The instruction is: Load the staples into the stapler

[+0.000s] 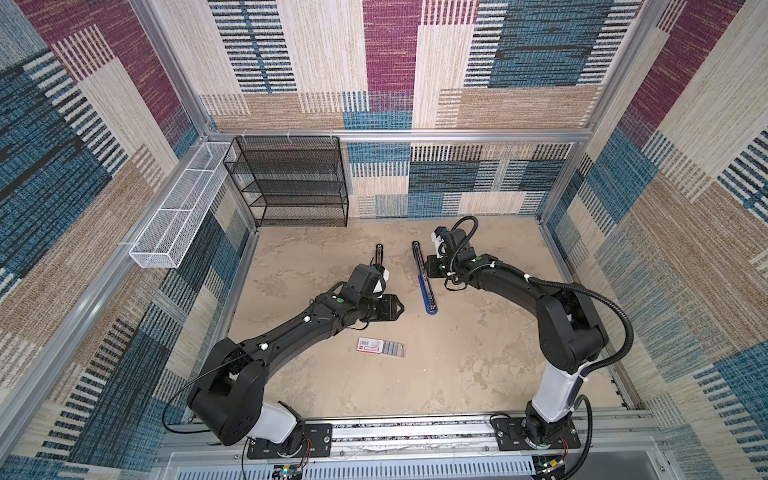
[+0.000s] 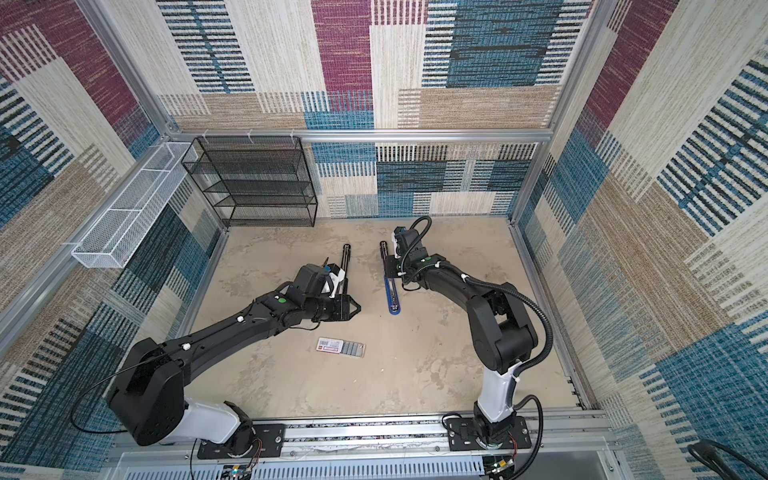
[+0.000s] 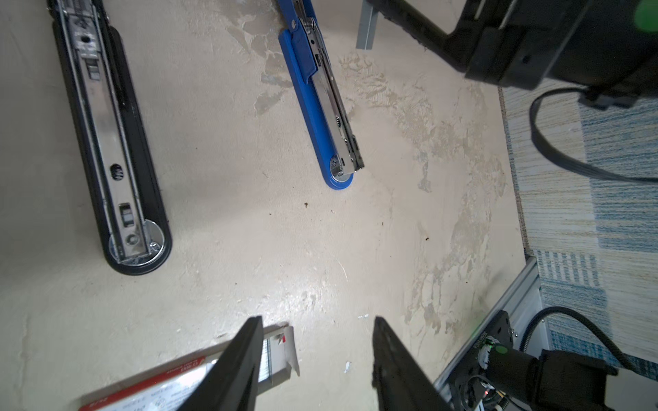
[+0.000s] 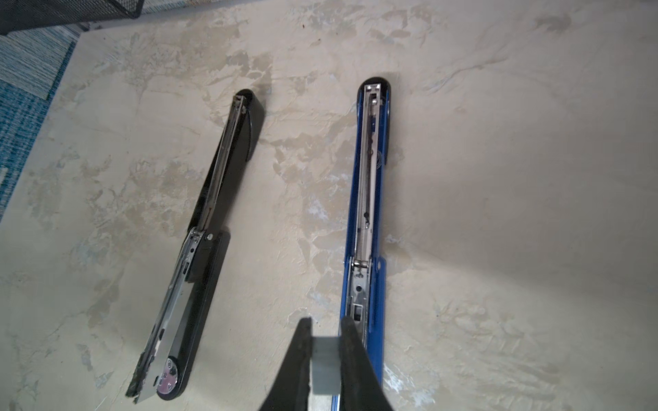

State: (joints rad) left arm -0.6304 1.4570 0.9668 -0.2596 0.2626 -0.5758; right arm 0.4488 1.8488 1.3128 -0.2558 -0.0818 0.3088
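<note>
1. Progress: both staplers lie opened flat on the table, so opening is done. One staple strip (image 4: 324,366) is out of the tray, pinched in the closed right gripper (image 4: 325,322), just over the blue stapler (image 4: 368,199) near its hinge. Seating the strip in the channel and closing the cover are left.
2. Left gripper (image 3: 317,323): jaws apart, empty, hanging near the staple tray (image 1: 381,346).
3. Tray sits front-centre on the table, well apart from both staplers. Its long axis runs side to side in both top views, card box end to the left.
4. Blue stapler: long axis front to back, slightly slanted, blue base end toward the robot. Black stapler (image 4: 210,227) lies roughly parallel beside it.
5. Strip's own axis: cannot tell for sure.
</note>
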